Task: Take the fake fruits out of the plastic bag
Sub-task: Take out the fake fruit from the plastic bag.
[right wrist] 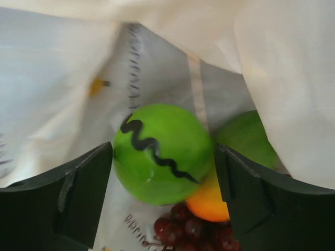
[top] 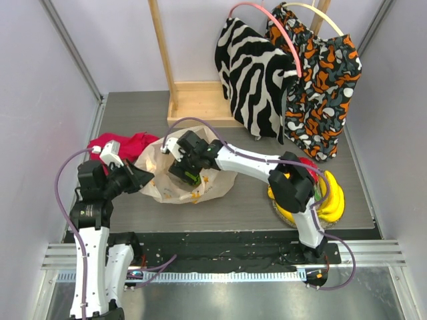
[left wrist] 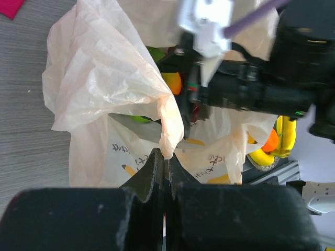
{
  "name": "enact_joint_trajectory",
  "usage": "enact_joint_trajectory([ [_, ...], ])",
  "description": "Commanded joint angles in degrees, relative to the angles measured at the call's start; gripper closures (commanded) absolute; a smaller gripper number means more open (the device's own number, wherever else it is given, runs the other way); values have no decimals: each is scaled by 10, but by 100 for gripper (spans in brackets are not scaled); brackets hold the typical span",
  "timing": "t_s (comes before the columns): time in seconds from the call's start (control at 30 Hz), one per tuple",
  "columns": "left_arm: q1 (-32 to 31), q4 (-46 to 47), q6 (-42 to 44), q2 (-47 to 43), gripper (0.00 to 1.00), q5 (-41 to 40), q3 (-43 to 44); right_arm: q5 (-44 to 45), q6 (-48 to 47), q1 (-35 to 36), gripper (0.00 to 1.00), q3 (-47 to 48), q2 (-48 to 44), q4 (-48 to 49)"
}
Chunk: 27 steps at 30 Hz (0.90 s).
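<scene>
Right wrist cam sees inside the plastic bag [top: 213, 185]: a green fruit [right wrist: 162, 151] with a black squiggle, an orange [right wrist: 209, 204] at its 5 o'clock and grapes [right wrist: 188, 230] at 6. The right gripper [right wrist: 165, 180] is spread wide either side of it, not squeezing. The top view hides most of that but shows bananas [top: 333, 197] at the bag's 3 o'clock. The left gripper [left wrist: 165, 172] is pinched tight on the bag's rim.
</scene>
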Motion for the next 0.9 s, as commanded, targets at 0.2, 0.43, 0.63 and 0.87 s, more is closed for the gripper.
enact_joint_trajectory([
  [0.2,6,5,11,2,100,3,25,-3,22,-10,5,-9,19,-21],
  [0.43,6,28,3,8,100,2,22,-7,-6,-8,49,10,21,-32],
  [0.63,6,54,-5,21,100,3,20,-55,-12,-9,61,125,-48,-45],
  [0.87,5,88,-10,53,100,8,26,-118,46,-19,65,200,-146,-70],
])
